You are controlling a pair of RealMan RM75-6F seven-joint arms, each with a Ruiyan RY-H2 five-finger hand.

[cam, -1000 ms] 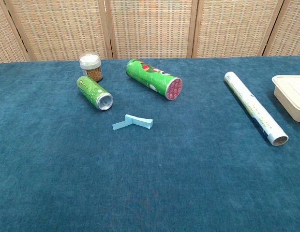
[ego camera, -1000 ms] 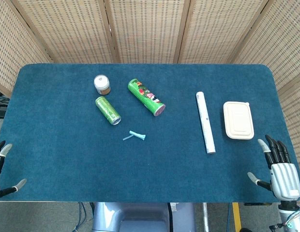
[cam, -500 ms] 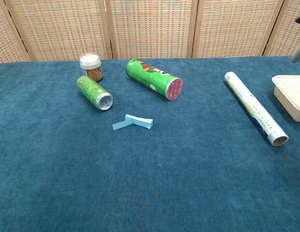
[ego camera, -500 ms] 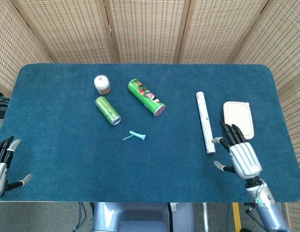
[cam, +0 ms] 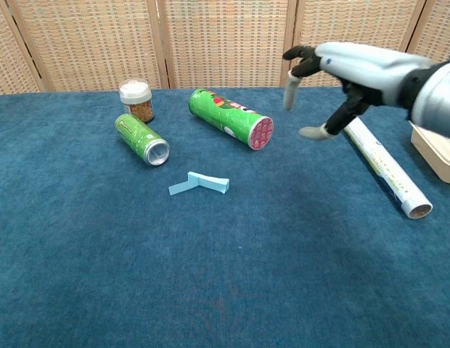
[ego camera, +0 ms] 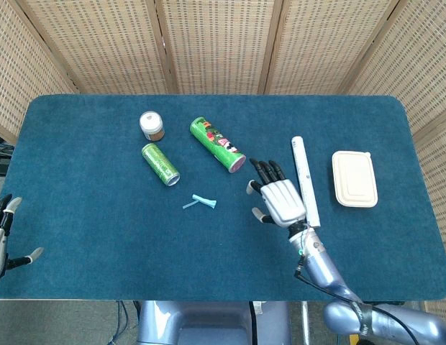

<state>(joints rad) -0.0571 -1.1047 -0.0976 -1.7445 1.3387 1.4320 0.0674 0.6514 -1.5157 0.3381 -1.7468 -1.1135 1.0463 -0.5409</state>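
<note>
Chips tube (ego camera: 218, 144), green and lying on its side, sits mid-table with its pink end facing the right hand (ego camera: 278, 198), which hovers just beside that end, fingers spread and holding nothing. Close on the hand's other side lies a white roll (ego camera: 305, 180), and past it a beige lidded box (ego camera: 354, 178). A green can (ego camera: 160, 164), a small jar (ego camera: 152, 125) and a blue paper scrap (ego camera: 201, 202) lie left of the tube. At the table's near left corner the left hand (ego camera: 1, 237) hangs, fingers apart, empty.
</note>
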